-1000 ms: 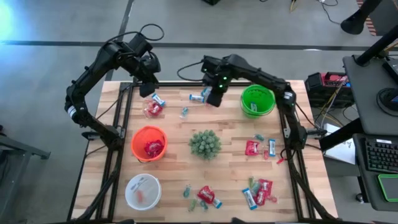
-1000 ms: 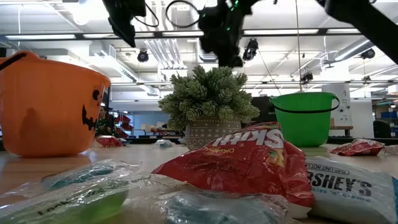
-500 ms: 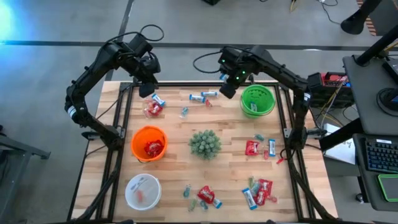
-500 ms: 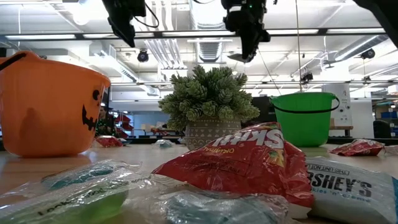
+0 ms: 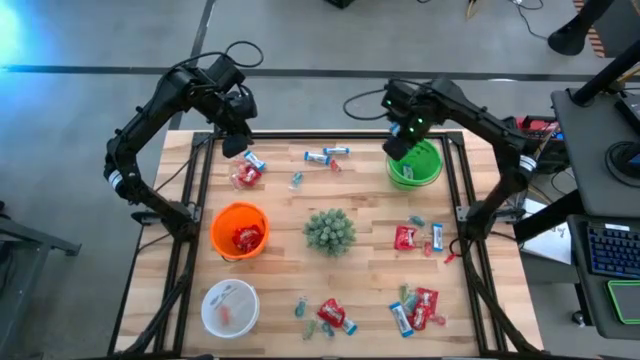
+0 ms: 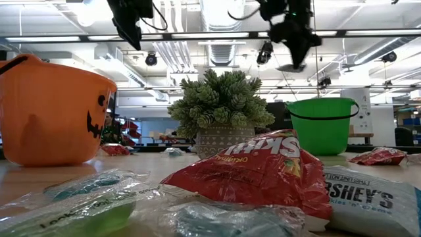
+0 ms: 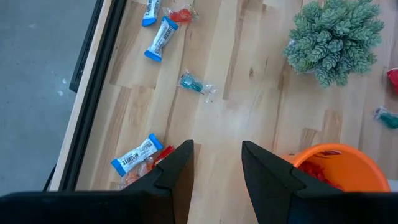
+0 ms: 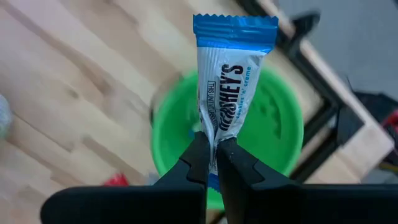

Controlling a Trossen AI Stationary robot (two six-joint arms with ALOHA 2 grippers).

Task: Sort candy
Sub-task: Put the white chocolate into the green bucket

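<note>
My right gripper (image 8: 211, 163): clamped on a Hershey's cookies 'n' creme bar (image 8: 227, 93) over the green bowl (image 5: 415, 163) | my left gripper (image 7: 216, 163): parted, empty, above the table (image 7: 249, 93).

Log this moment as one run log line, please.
right gripper: shut on blue-and-white bar, above green bowl | left gripper: open, empty, hovering by far-left table edge | phase: carrying bar to bowl

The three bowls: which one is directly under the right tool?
The green bowl; the right tool holds a blue-and-white bar above it. The orange and white bowls lie far away.
</note>
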